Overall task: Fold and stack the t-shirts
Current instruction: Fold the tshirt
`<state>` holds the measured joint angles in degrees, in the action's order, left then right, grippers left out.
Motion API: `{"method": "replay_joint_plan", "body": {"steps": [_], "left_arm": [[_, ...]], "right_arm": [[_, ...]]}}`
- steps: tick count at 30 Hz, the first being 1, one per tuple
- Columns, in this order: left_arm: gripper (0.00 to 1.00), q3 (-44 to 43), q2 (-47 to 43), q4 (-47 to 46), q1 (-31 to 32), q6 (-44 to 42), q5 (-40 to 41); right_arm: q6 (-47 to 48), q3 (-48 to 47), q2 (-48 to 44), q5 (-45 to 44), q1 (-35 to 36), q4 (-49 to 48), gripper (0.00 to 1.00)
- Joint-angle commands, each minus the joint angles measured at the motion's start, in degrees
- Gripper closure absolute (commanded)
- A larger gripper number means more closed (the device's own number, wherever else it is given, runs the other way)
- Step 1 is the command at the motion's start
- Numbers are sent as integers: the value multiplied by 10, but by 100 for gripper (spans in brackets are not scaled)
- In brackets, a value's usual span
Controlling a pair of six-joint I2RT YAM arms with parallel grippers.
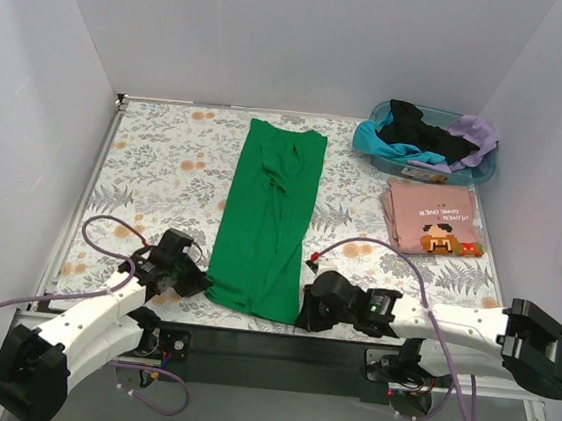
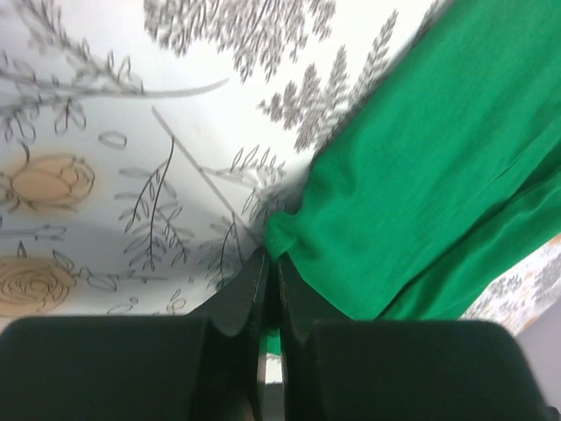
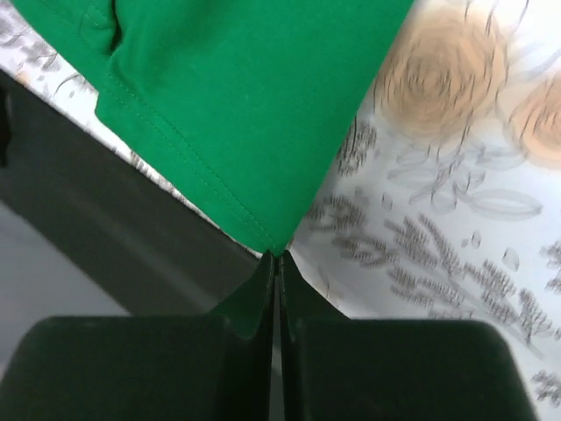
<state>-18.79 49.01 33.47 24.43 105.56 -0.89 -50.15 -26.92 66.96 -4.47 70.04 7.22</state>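
Floral table (image 1: 156, 157), green t-shirt (image 1: 265, 219) corners in left claw (image 1: 200, 282), right claw (image 1: 303, 313)

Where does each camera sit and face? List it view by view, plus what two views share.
Top external: above and behind the arm bases, looking down at the floral-print table, folded bright green cloth t-shirt, folded salmon-pink t-shirt and blue plastic tub of shirts; both arms show.
Left wrist: on the left arm, facing along the left gripper, shut on the green shirt's near-left corner.
Right wrist: on the right arm, facing along the right gripper, shut on its near-right corner.
Both wrist views share the green shirt and table.
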Motion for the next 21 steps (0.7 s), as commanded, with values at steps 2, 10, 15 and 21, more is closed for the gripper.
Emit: {"method": "replay_joint_plan", "body": {"steps": [2,10,15,21], "left_arm": [[100,33,-47,52,12,27,-39],[100,27,-87,56,19,26,-73],[100,-32,-81,42,19,11,-66],[100,-89,-3,-13,19,-12,-62]], "right_arm": [[-96,68,-68,3,19,9,99],[-83,46,-66,-16,27,-12,99],[-51,3,-71,-79,26,23,99],[22,-77,-54,-159,-7,81,99]]}}
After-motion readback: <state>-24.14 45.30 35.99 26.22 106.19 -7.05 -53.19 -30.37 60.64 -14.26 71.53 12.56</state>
